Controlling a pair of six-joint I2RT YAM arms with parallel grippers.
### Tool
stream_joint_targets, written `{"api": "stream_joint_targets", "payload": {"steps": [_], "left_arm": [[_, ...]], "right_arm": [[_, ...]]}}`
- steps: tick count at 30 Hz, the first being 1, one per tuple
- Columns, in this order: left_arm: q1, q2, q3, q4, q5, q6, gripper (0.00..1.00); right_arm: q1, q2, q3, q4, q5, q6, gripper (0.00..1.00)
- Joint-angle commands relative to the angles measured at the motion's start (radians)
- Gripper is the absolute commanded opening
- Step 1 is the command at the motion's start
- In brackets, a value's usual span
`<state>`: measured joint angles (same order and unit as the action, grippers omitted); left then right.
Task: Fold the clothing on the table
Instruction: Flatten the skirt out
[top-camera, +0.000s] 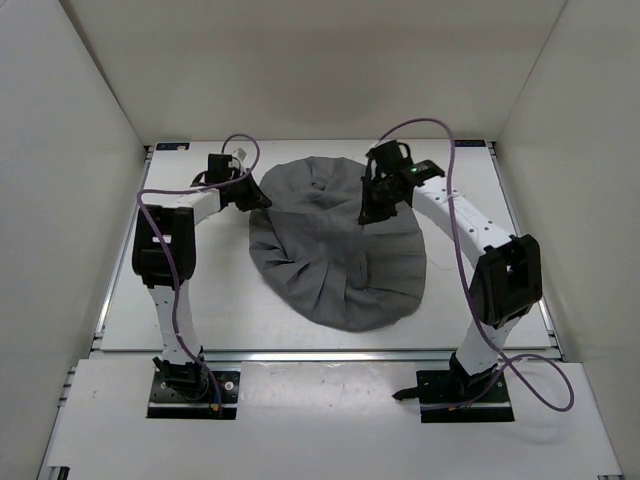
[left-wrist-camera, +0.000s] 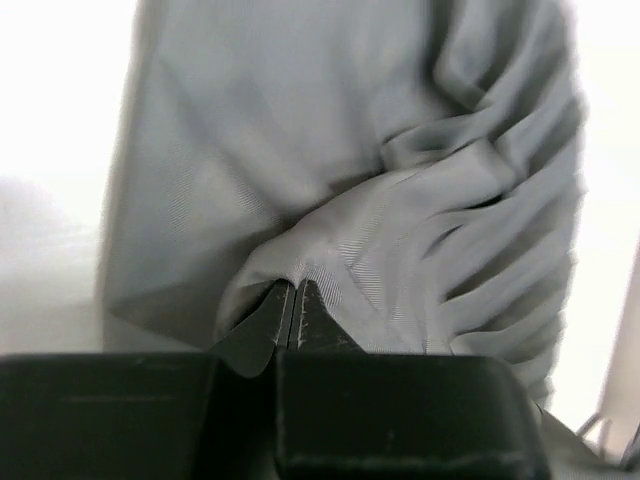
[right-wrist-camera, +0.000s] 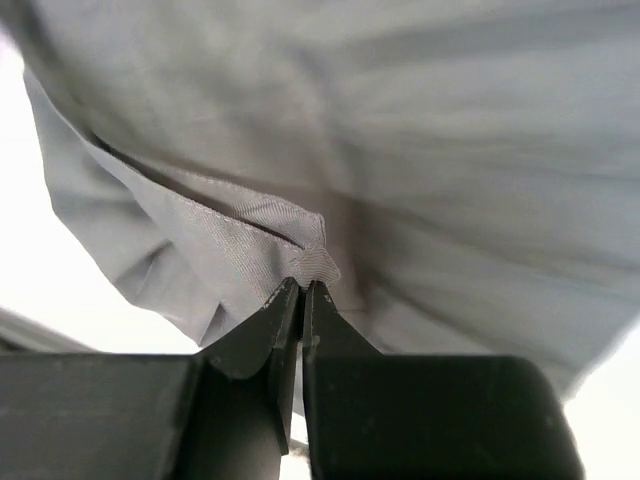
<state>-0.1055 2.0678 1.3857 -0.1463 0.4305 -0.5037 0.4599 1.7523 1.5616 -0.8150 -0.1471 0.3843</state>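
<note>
The grey pleated clothing (top-camera: 335, 245) lies spread in a rough oval on the white table (top-camera: 200, 310), creases fanning toward the near edge. My left gripper (top-camera: 262, 200) is at its far left edge, shut on a pinch of the fabric (left-wrist-camera: 330, 250); the left wrist view shows the left gripper (left-wrist-camera: 295, 285) with cloth bunched at the tips. My right gripper (top-camera: 372, 213) is over the upper middle of the garment, shut on a folded hem corner (right-wrist-camera: 315, 262); the right gripper (right-wrist-camera: 303, 285) holds that edge well above the table.
White walls enclose the table on three sides. Metal rails run along the table's edges (top-camera: 330, 353). Purple cables loop from both arms (top-camera: 170, 270). The arm bases (top-camera: 190, 385) stand on the near shelf. A small dark mark (top-camera: 438, 264) lies right of the cloth.
</note>
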Motion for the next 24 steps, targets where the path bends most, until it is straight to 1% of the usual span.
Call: {"api": "stream_joint_targets", "payload": {"steps": [1, 2, 3, 4, 5, 6, 7, 8, 9, 10, 11, 12, 13, 14, 15, 16, 17, 18, 19, 20, 21, 22, 23, 24], "left_arm": [[0.016, -0.063, 0.168, 0.004, 0.022, -0.033, 0.0], [0.024, -0.063, 0.249, -0.009, 0.019, -0.035, 0.0], [0.017, -0.06, 0.294, -0.034, 0.016, -0.044, 0.0], [0.02, -0.051, 0.4, -0.062, 0.02, -0.05, 0.0], [0.021, -0.04, 0.527, -0.079, 0.016, -0.061, 0.0], [0.026, -0.032, 0.592, -0.099, 0.027, -0.085, 0.0], [0.03, -0.037, 0.693, -0.087, 0.037, -0.1, 0.0], [0.033, -0.05, 0.744, -0.061, 0.042, -0.116, 0.0], [0.035, -0.086, 0.765, -0.043, 0.013, -0.118, 0.0], [0.032, -0.136, 0.779, -0.042, -0.016, -0.108, 0.0], [0.017, -0.167, 0.776, -0.053, -0.039, -0.072, 0.0], [0.003, -0.226, 0.764, -0.074, -0.083, -0.023, 0.0], [-0.011, -0.288, 0.721, -0.097, -0.11, 0.003, 0.0], [-0.029, -0.314, 0.655, -0.108, -0.125, 0.045, 0.0], [-0.04, -0.375, 0.553, -0.122, -0.139, 0.072, 0.0], [-0.049, -0.437, 0.492, -0.119, -0.147, 0.088, 0.0], [-0.051, -0.512, 0.361, -0.111, -0.144, 0.094, 0.0], [-0.049, -0.547, 0.213, -0.104, -0.141, 0.096, 0.0], [-0.057, -0.625, 0.147, -0.098, -0.139, 0.097, 0.0], [-0.062, -0.703, 0.015, -0.111, -0.157, 0.099, 0.0], [-0.075, -0.744, -0.105, -0.127, -0.174, 0.111, 0.0], [-0.097, -0.829, -0.213, -0.14, -0.199, 0.117, 0.0], [-0.132, -0.898, -0.265, -0.171, -0.226, 0.12, 0.0], [-0.147, -0.94, -0.351, -0.205, -0.245, 0.123, 0.0]], "right_arm": [[-0.14, -0.002, 0.183, -0.021, 0.059, -0.065, 0.0], [-0.164, 0.016, 0.284, -0.024, 0.078, -0.096, 0.0], [-0.206, 0.059, 0.345, -0.042, 0.077, -0.116, 0.0], [-0.254, 0.126, 0.508, -0.085, 0.08, -0.143, 0.0], [-0.304, 0.157, 0.72, -0.114, 0.075, -0.15, 0.0], [-0.331, 0.24, 0.836, -0.151, 0.048, -0.15, 0.0], [-0.381, 0.286, 1.044, -0.159, -0.001, -0.13, 0.0], [-0.43, 0.297, 1.16, -0.127, -0.058, -0.119, 0.0], [-0.441, 0.264, 1.164, -0.104, -0.068, -0.117, 0.0], [-0.455, 0.201, 1.126, -0.054, -0.056, -0.125, 0.0], [-0.454, 0.158, 0.992, -0.018, -0.04, -0.163, 0.0], [-0.442, 0.06, 0.898, 0.061, -0.016, -0.22, 0.0], [-0.417, -0.047, 0.706, 0.144, 0.004, -0.24, 0.0], [-0.394, -0.091, 0.523, 0.21, 0.036, -0.28, 0.0], [-0.385, -0.171, 0.371, 0.236, 0.04, -0.292, 0.0], [-0.379, -0.238, 0.3, 0.259, 0.044, -0.294, 0.0], [-0.388, -0.291, 0.159, 0.279, 0.025, -0.279, 0.0], [-0.408, -0.316, 0.017, 0.301, -0.036, -0.269, 0.0], [-0.408, -0.379, -0.13, 0.335, -0.066, -0.256, 0.0], [-0.403, -0.436, -0.205, 0.355, -0.066, -0.239, 0.0], [-0.4, -0.471, -0.33, 0.362, -0.069, -0.222, 0.0], [-0.386, -0.525, -0.445, 0.358, -0.059, -0.21, 0.0], [-0.374, -0.593, -0.496, 0.353, -0.051, -0.206, 0.0], [-0.357, -0.621, -0.593, 0.338, -0.055, -0.19, 0.0]]}}
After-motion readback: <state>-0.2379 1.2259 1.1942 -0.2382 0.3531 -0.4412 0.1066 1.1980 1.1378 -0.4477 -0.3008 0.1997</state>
